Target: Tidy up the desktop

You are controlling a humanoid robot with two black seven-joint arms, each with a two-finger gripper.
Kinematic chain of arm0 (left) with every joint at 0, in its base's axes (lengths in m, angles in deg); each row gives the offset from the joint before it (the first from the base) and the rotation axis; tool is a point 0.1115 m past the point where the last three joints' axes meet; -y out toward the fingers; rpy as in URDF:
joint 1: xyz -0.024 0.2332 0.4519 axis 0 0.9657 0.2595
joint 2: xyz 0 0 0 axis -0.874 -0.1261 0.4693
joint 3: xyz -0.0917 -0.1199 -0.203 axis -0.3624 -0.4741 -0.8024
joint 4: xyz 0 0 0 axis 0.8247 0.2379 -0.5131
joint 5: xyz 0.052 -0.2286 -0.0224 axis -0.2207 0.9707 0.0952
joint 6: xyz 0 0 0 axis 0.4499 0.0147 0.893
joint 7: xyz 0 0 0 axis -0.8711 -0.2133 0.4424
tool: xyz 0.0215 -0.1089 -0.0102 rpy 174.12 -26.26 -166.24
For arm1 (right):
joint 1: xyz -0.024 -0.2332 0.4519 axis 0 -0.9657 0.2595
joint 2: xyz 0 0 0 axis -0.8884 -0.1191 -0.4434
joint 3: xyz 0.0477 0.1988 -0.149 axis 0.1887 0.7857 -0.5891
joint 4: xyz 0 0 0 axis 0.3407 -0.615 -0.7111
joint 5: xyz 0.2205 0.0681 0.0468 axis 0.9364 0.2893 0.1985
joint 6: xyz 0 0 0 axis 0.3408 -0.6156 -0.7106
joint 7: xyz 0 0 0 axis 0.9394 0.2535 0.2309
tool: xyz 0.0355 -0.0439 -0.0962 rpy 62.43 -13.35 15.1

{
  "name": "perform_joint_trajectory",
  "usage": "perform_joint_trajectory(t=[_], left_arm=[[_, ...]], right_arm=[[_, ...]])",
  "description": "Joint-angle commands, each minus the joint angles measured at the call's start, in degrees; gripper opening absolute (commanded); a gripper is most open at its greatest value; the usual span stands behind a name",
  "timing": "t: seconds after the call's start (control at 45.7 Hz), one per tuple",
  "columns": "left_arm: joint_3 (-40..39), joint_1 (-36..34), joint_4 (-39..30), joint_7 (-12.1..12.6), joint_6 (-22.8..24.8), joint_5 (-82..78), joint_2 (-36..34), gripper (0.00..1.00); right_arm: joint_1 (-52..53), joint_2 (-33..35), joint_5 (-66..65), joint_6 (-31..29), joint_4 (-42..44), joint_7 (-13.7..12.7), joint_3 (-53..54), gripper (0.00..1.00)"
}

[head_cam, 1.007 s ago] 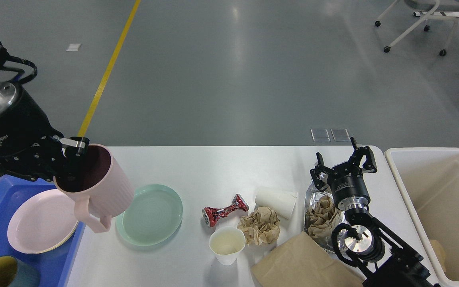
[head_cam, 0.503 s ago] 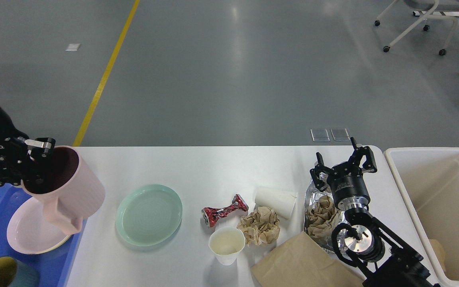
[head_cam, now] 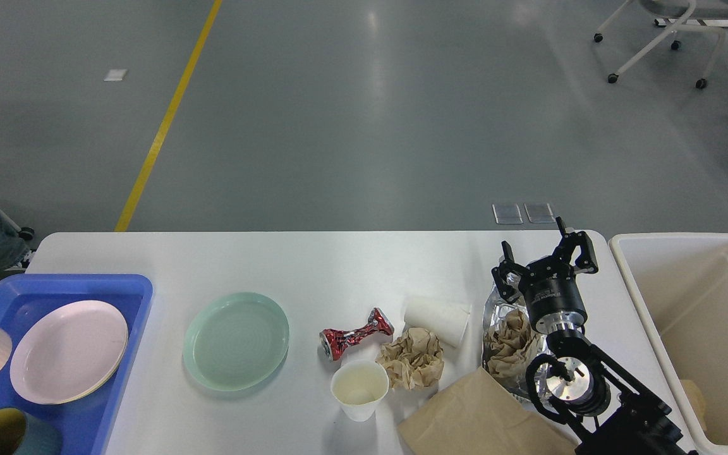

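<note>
Several risks ahead, judging from the right claw (head_cam: 544,262) hovering wide open and empty above the white glossy desktop (head_cam: 339,265): crinkly foil bag (head_cam: 508,335) just beneath likely to slip or tear, soft crumpled paper (head_cam: 412,357) and a paper cup (head_cam: 359,388) to its left easily knocked.

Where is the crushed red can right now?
In the head view, the can lies mid-desktop, between the green plate on its left and the crumpled brown paper on its right.
</note>
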Motion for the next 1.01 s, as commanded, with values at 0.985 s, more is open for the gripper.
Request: perform_joint_trajectory(t=[0.985], left_arm=[[-40.6, 62.1, 30.3, -12.8, -16.0, -11.1, -0.1, 0.0]], right_arm=[[0.0, 0.0, 0.0, -0.1, 0.0, 0.0, 0.0, 1.0]])
